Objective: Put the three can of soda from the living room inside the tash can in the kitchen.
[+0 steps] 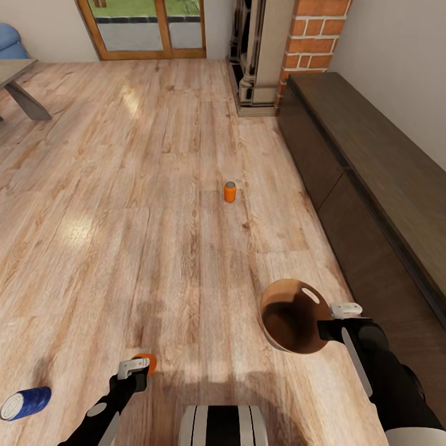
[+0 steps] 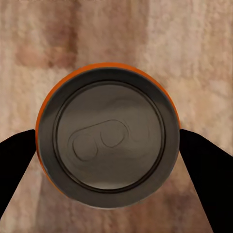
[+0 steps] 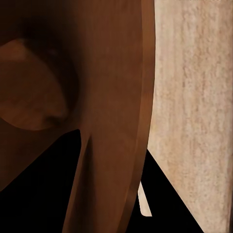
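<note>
My left gripper (image 1: 137, 370) is low over the floor and shut on an upright orange can of soda (image 1: 147, 360). In the left wrist view its silver top (image 2: 109, 141) sits between the two black fingers (image 2: 17, 165), which touch its sides. A second orange can (image 1: 230, 192) stands upright on the planks farther ahead. The dark blue can (image 1: 25, 402) lies on its side at my near left. My right gripper (image 1: 334, 322) is shut on the rim of the trash can (image 1: 291, 317), held tilted above the floor, with its brown inside (image 3: 97, 97) showing.
A long dark low cabinet (image 1: 378, 179) runs along the right wall. A brick column (image 1: 313, 37) and a fireplace stand at the far right. A coffee table (image 1: 15, 77) and a blue sofa (image 1: 11, 40) are at the far left, with glass doors (image 1: 152, 28) beyond.
</note>
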### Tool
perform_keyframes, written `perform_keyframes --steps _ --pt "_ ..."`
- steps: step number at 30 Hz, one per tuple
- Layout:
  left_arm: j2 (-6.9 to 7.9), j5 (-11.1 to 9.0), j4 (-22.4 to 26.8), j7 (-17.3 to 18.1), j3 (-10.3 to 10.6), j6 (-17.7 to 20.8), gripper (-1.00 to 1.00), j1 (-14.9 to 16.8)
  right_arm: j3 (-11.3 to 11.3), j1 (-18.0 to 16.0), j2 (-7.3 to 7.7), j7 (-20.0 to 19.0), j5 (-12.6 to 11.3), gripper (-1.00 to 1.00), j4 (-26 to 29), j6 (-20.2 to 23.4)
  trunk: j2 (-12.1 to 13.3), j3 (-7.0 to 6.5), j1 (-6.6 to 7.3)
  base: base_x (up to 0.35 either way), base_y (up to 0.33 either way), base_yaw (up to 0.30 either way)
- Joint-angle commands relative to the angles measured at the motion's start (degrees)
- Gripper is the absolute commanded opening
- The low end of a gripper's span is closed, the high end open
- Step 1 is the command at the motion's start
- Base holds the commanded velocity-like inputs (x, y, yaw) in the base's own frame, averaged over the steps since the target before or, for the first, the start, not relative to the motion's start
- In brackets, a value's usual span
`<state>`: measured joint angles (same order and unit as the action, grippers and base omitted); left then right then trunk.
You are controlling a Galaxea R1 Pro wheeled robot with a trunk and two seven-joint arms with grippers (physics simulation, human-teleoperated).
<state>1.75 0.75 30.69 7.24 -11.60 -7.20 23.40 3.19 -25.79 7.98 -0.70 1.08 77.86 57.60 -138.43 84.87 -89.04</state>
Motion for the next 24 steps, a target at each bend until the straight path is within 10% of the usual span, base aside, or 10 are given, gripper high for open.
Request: perform_keyframes --steps 1,24 --pt "0.0 0.1 0.0 0.0 0.0 0.0 -1.0 0.0 0.0 0.0 0.0 0.0 -0.6 -1.0 0.0 0.0 0.0 0.0 0.0 0.0 0.0 0.0" --pt "0.0 0.1 0.0 0.0 0.1 0.0 -1.0 0.0 0.0 0.0 -0.05 -0.1 -0.6 -1.0 0.0 0.0 6.4 -2.87 3.52 0.0 0.0 0.0"
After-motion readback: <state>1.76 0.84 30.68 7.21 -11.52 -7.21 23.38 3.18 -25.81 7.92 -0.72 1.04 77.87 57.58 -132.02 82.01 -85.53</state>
